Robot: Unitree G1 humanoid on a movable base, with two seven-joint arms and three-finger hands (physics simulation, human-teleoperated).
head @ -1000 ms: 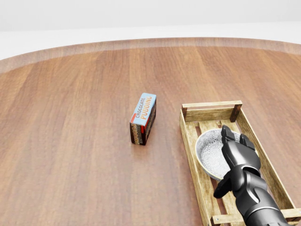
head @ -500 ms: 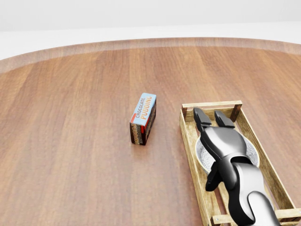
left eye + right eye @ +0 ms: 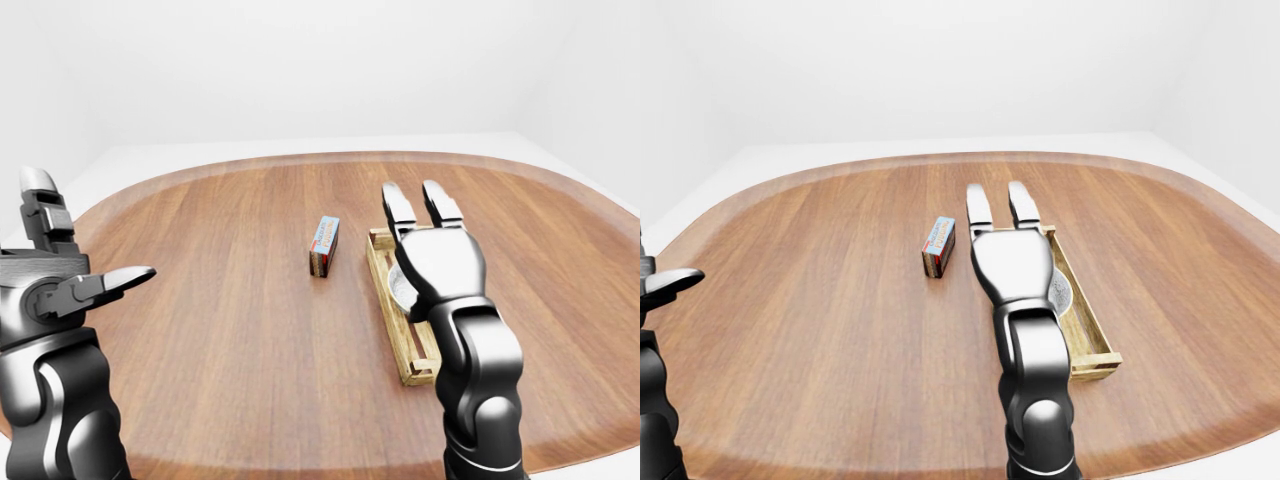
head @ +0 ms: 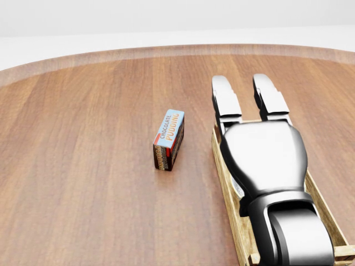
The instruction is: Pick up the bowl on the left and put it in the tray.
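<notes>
Your right hand (image 4: 252, 119) hangs flat, fingers spread and empty, over the bench (image 4: 83, 166). Beneath it sits the tray (image 3: 1088, 330) holding the bowl (image 3: 1061, 293); the pudding box (image 4: 169, 139) stands to its left.

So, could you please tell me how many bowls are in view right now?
1. The bowl sits in the wooden tray right of the pudding box, mostly covered by the right hand. None other shows; that hand could hide something.
</notes>
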